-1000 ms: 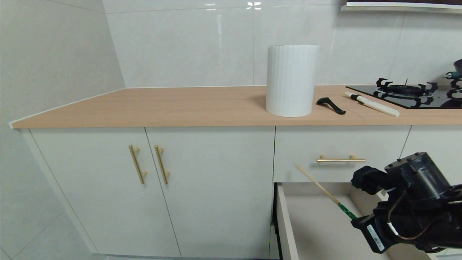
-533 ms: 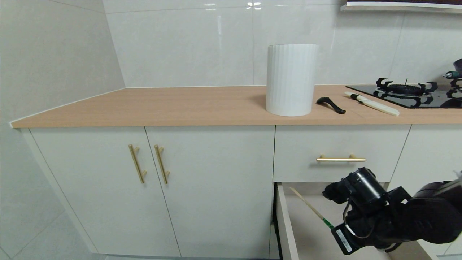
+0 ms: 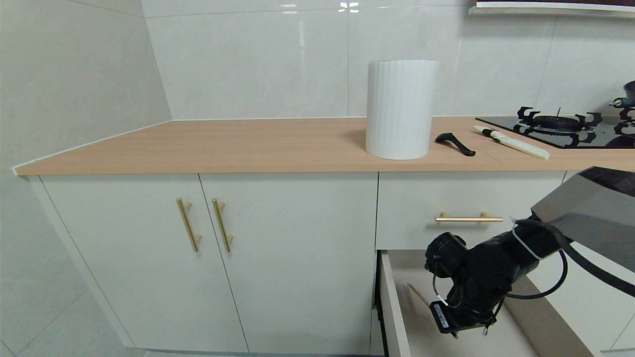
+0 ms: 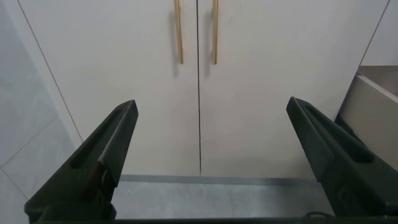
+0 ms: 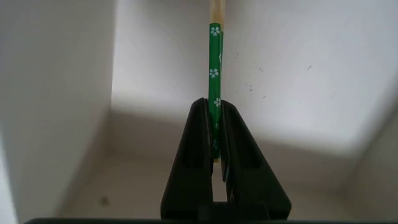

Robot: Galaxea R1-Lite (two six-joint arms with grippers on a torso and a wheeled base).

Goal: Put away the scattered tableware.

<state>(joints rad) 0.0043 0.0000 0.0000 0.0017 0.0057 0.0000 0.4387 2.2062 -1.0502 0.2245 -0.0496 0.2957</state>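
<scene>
Pinches, in the right gripper (image 5: 214, 104), a slim wooden chopstick with a green flower-printed end (image 5: 215, 56), black fingers (image 5: 198, 137) pressed together on the green part. Holds that chopstick low inside the open pale pull-out drawer (image 3: 393, 307) at the near right, directly under the closed upper drawer with a gold bar handle (image 3: 469, 218). Points the bare wooden tip toward the open drawer's left wall, close above the drawer floor; cannot tell whether it touches the floor. Carries the left gripper (image 4: 211, 124) with its two dark fingers (image 4: 112, 155) spread wide apart and nothing between them, down low in front of the pair of white cupboard doors with upright gold handles (image 4: 267, 93), left of the open drawer. Has more tableware up on the long wooden countertop (image 3: 223, 146): a tall white ribbed cylindrical holder (image 3: 401, 109) standing upright, a small black curved-handled utensil (image 3: 455, 144) lying flat just right of it, and farther right a pale cream knife (image 3: 511, 143) lying beside the near edge of the black glass gas hob (image 3: 560, 133) at the far right.
</scene>
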